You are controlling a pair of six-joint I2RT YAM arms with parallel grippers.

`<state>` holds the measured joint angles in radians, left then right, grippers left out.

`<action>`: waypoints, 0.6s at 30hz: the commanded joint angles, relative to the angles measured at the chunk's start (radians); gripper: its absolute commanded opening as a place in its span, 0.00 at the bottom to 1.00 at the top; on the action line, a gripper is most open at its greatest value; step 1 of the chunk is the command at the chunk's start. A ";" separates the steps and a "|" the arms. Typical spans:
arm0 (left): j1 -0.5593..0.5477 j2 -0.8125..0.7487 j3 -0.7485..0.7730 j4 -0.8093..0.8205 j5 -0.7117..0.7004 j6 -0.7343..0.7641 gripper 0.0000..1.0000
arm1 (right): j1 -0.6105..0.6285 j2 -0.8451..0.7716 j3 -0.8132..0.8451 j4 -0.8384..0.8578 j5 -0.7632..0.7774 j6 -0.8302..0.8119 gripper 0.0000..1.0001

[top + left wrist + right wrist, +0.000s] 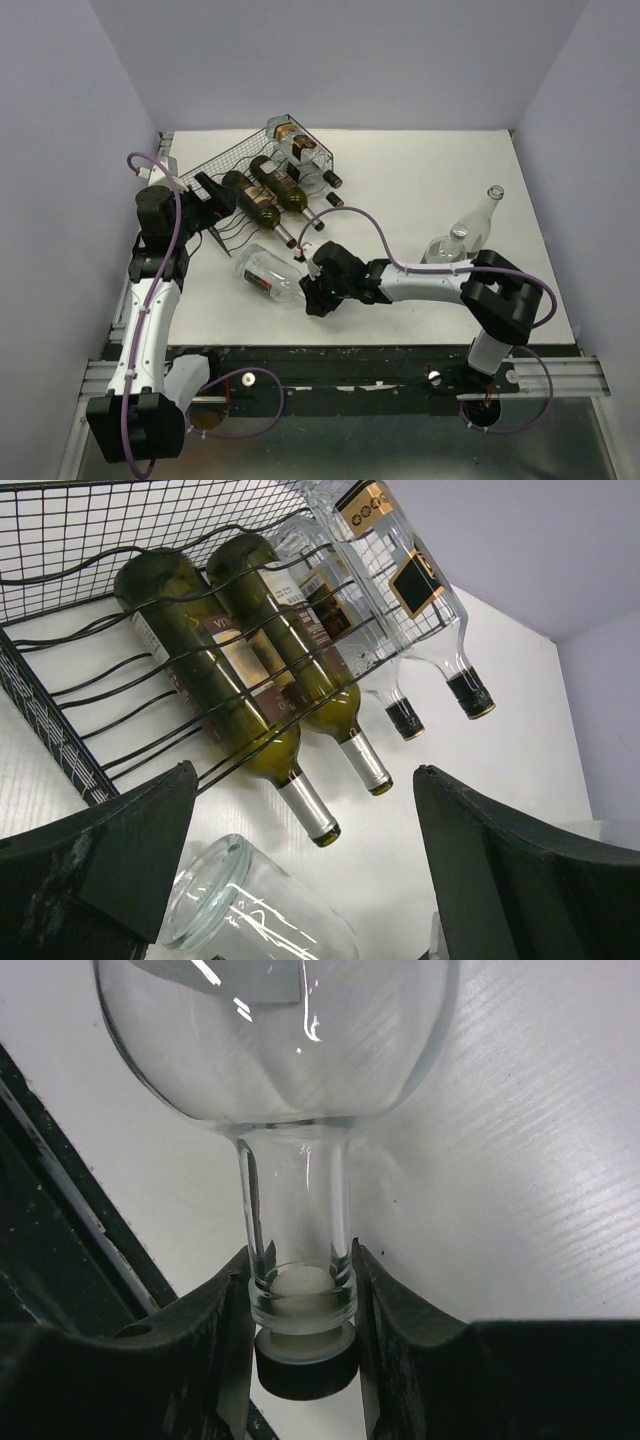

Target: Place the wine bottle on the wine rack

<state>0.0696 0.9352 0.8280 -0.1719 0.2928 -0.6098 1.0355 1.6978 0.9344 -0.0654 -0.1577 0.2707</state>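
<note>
right fingers (205,1340) clamp neck of clear bottle (268,276) | left fingers (115,865) spread, empty | rack (213,163) holds four bottles (290,190)

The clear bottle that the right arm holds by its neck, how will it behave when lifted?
The clear bottle looks like empty glass: probably light but breakable. The right end effector clamps only the neck's end, so the wide body may sag or swing. Round and lying on its side, it would likely roll on the table if released.

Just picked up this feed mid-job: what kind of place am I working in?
Probably a lab test cell, not a home: a white table boxed in by bare lavender walls, with a metal rail along its near edge.
</note>
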 commanded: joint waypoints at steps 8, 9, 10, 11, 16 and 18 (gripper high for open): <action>-0.001 -0.019 0.011 0.020 0.009 0.013 0.99 | 0.029 0.099 0.135 -0.171 0.139 -0.060 0.45; 0.001 -0.021 0.010 0.018 0.005 0.013 0.99 | 0.029 0.105 0.142 -0.175 0.145 -0.065 0.51; 0.001 -0.024 0.008 0.018 0.002 0.013 0.99 | 0.029 0.108 0.153 -0.181 0.153 -0.073 0.56; -0.001 -0.026 0.008 0.018 -0.001 0.013 0.99 | 0.029 0.115 0.164 -0.188 0.153 -0.079 0.60; -0.001 -0.026 0.006 0.017 -0.007 0.016 0.99 | 0.031 0.166 0.245 -0.227 0.199 -0.106 0.62; 0.001 -0.024 0.008 0.014 -0.009 0.016 0.99 | 0.031 0.189 0.277 -0.241 0.205 -0.114 0.62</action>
<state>0.0696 0.9253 0.8280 -0.1719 0.2916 -0.6090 1.0634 1.8362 1.1370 -0.2546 -0.0135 0.1921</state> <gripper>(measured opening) 0.993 0.617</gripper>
